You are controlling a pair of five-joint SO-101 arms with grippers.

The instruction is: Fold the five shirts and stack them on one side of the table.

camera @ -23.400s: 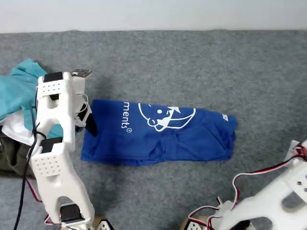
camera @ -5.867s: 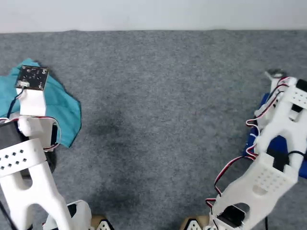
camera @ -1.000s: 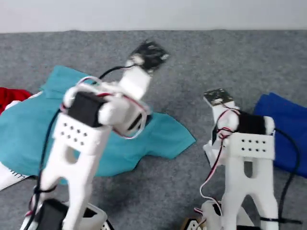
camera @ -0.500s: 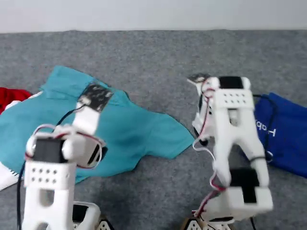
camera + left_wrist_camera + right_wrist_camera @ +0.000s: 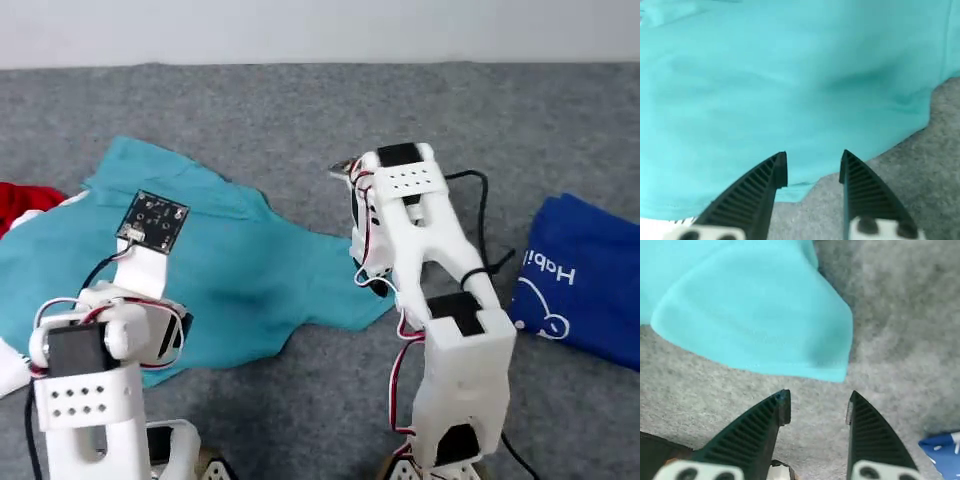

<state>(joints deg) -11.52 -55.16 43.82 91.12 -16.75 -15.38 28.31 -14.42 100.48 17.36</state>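
Downward look over a grey carpeted surface (image 5: pixel 300 110). At the far left edge, a scrap of red cloth (image 5: pixel 18 203) and, lower down, a corner of white cloth (image 5: pixel 6 368), both touching the edge of a teal shirt (image 5: pixel 250 270). Teal shirt spread open and unfolded across the left half of the surface, slightly rumpled, one sleeve (image 5: pixel 325 285) pointing toward the middle. Over its near hem, the left arm (image 5: pixel 90 390), left jaws parted a little and holding nothing, tips poised where teal meets grey. At centre, the right arm (image 5: pixel 430 280), right jaws likewise parted and empty, hovering above bare grey just beside the sleeve's end. At the far right, a blue shirt (image 5: pixel 580 290) with white print, lying folded, running off the edge, well apart from the teal one.
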